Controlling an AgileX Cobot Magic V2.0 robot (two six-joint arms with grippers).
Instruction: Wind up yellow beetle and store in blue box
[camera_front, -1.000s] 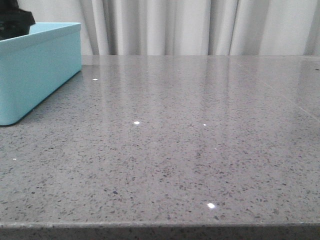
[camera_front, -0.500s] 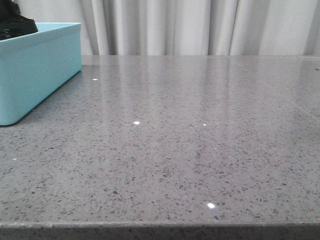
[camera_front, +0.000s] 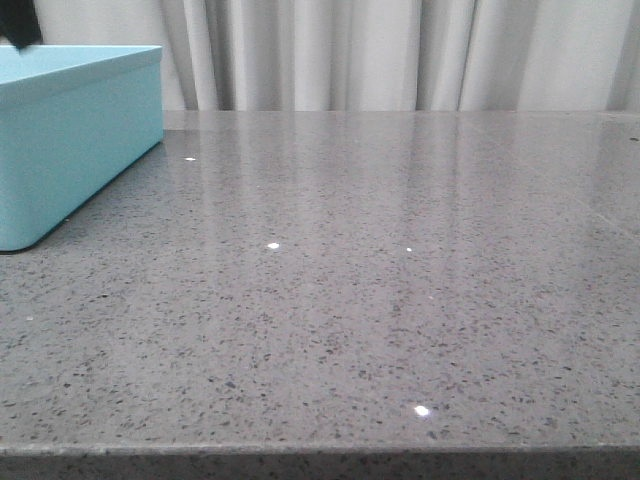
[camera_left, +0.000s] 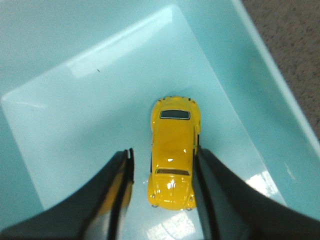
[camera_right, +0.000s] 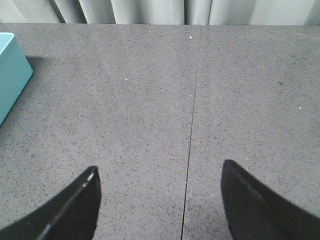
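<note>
We see the small glossy yellow beetle toy car (camera_left: 172, 152) resting on the floor of the light turquoise-blue plastic box (camera_left: 90, 115), its long axis parallel to the spread fingers of our left gripper (camera_left: 162, 200), which are well above it; the right gripper (camera_right: 160, 200), also spread, is well apart

From the front, the blue box (camera_front: 70, 140) runs off the picture's left edge, its walls hiding the yellow beetle (camera_left: 172, 152); only a dark scrap of my left arm (camera_front: 18, 22) shows above it.
</note>
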